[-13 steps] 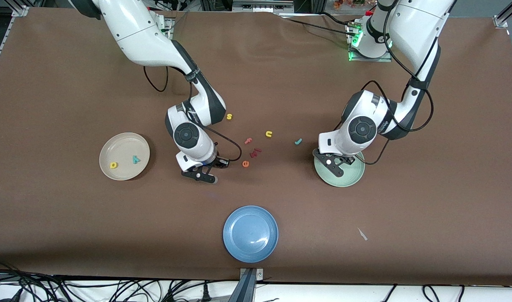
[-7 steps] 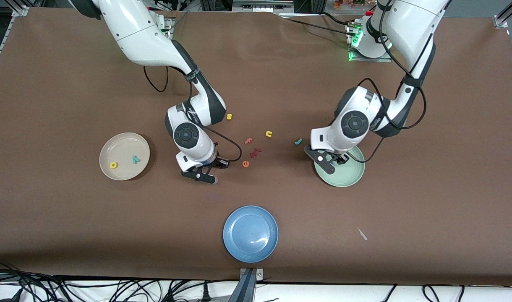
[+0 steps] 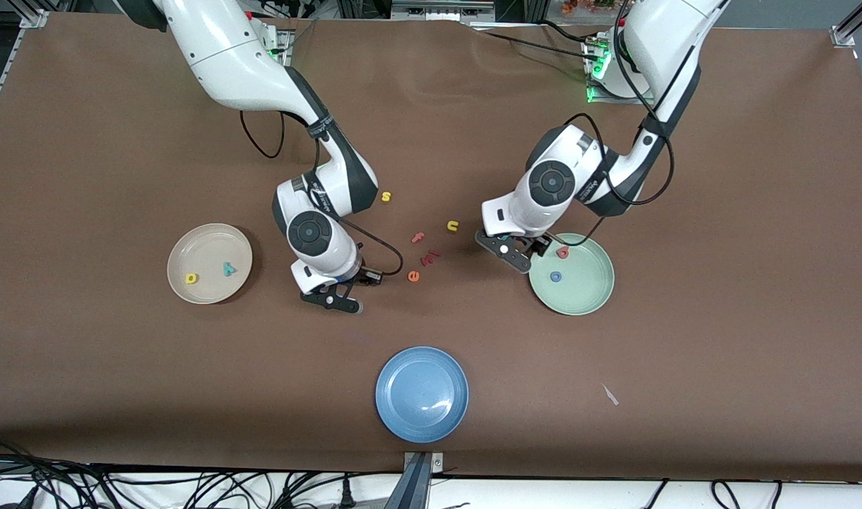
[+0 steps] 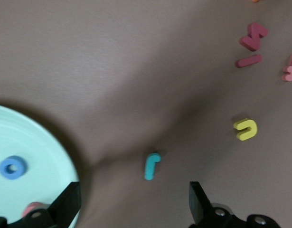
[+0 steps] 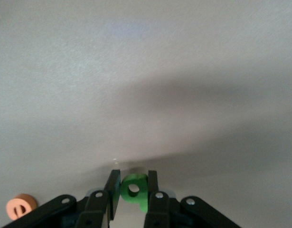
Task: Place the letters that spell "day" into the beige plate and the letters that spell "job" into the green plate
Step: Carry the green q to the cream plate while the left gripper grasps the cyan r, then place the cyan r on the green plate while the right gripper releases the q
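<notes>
The beige plate [image 3: 210, 244] holds a yellow round-bowled letter [image 3: 191, 278] and a teal "y" [image 3: 228, 268]. My right gripper [image 3: 339, 300] hangs low over the table between that plate and the loose letters. It is shut on the dark green stemmed letter [image 5: 138, 195], seen in the right wrist view [image 5: 133, 182]. The green plate [image 3: 586, 300] holds the salmon "b" [image 3: 563, 252] and the blue "o" [image 3: 556, 276]. My left gripper [image 3: 521, 253] is open over that plate's rim. The teal "j" [image 4: 152, 166] lies on the table just ahead of its fingers [image 4: 65, 205], hidden in the front view.
Loose letters lie mid-table: a yellow "s" [image 3: 386, 197], a yellow "u" [image 3: 452, 226], a reddish "f" [image 3: 418, 237], dark red pieces [image 3: 431, 256] and an orange "e" [image 3: 413, 276]. A blue plate [image 3: 422, 394] sits nearest the front camera.
My left gripper opened and moved from over the green plate toward the teal "j", uncovering the "b" and "o" in the plate. My right gripper edged slightly toward the beige plate.
</notes>
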### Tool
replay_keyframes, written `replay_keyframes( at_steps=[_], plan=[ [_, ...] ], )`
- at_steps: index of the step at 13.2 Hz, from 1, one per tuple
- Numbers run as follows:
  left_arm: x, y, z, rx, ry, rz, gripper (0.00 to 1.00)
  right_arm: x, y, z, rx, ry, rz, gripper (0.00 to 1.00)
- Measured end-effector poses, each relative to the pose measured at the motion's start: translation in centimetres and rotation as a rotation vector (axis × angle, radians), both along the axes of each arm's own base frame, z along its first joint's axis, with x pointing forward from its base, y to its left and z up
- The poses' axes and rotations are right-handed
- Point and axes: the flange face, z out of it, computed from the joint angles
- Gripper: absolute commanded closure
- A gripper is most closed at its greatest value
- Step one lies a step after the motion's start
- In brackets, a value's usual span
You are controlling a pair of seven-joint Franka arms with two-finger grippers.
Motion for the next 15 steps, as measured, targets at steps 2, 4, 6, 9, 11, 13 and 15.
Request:
replay_keyframes(
  at_steps=[2, 4, 6, 9, 11, 13, 15],
  plan=[
    [-1.1, -0.7, -1.2, -0.012, -0.01, -0.013, 0.29, 0.6, -1.9, 0.9, -0.03, 0.027, 0.057, 1.0],
    [-2.3, -1.6, -2.5, -0.012, -0.014, -0.043, 0.36, 1.3, -4.7, 2.1, -0.06, 0.053, 0.124, 1.0],
    [-2.6, -1.8, -3.4, 0.01, -0.028, -0.085, 0.36, 1.8, -8.2, 3.3, -0.082, 0.071, 0.193, 1.0],
    [-2.5, -1.4, -4.0, 0.039, -0.045, -0.124, 0.51, 1.5, -14.0, 4.5, -0.1, 0.096, 0.293, 1.0],
    [-2.5, -1.2, -4.6, 0.045, -0.047, -0.134, 0.76, 1.0, -17.9, 5.2, -0.105, 0.112, 0.348, 1.0],
    [-2.6, -1.1, -5.4, 0.045, -0.04, -0.134, 0.85, 0.7, -21.6, 5.7, -0.108, 0.12, 0.394, 0.99],
    [-2.6, -1.0, -5.9, 0.044, -0.035, -0.131, 0.86, 0.2, -25.0, 5.1, -0.115, 0.111, 0.447, 0.87]
  ],
)
